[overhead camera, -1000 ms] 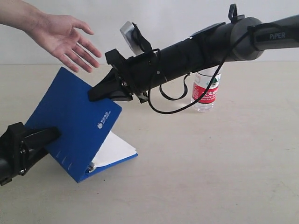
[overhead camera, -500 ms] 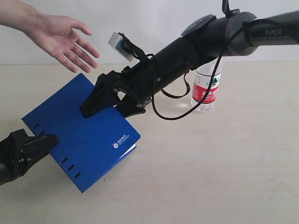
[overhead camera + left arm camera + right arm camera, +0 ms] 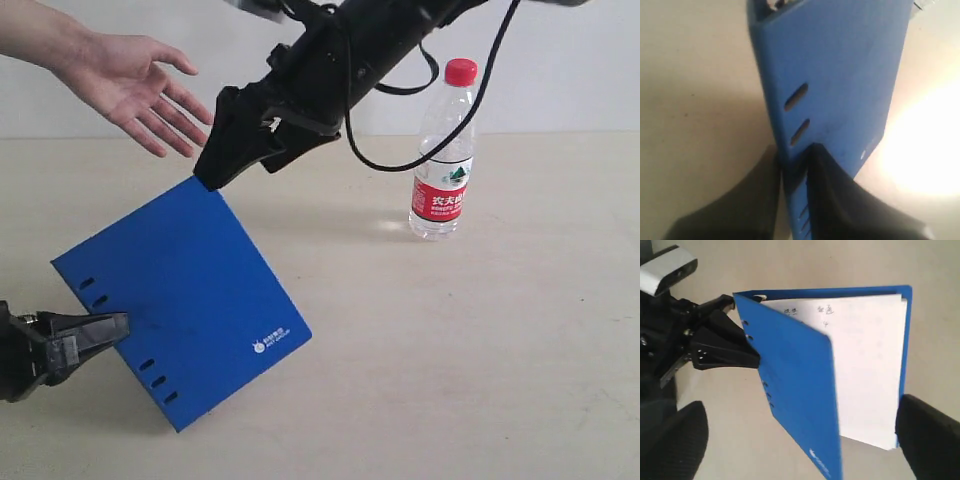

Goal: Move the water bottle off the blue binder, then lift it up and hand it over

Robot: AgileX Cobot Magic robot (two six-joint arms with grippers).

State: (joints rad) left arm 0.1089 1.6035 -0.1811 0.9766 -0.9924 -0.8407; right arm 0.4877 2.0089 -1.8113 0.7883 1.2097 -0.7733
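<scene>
Up off the blue binder (image 3: 185, 300) goes the right gripper (image 3: 235, 172): it has let go of the cover's far edge and now hangs above the binder's far corner, its fingers (image 3: 675, 440) spread wide with nothing between them. With that arm raised, the water bottle (image 3: 443, 150) shows in full, red cap (image 3: 460, 71) included, where before the arm crossed in front of it. Meanwhile the binder has sunk from its steep tilt and lies low over the table (image 3: 480, 350), logo side up in the exterior view. From the right wrist camera its cover stands away from the white pages (image 3: 865, 370) beneath. At the spine edge, beside the small slots, the left gripper (image 3: 100, 328) is clamped on the binder, one finger on each face of the edge. Well apart from the binder, on its right in the exterior view, the bottle stands upright on the table, touched by neither gripper. A person's open hand (image 3: 140, 85), palm showing, reaches in from the upper left, near the right gripper but not touching it
</scene>
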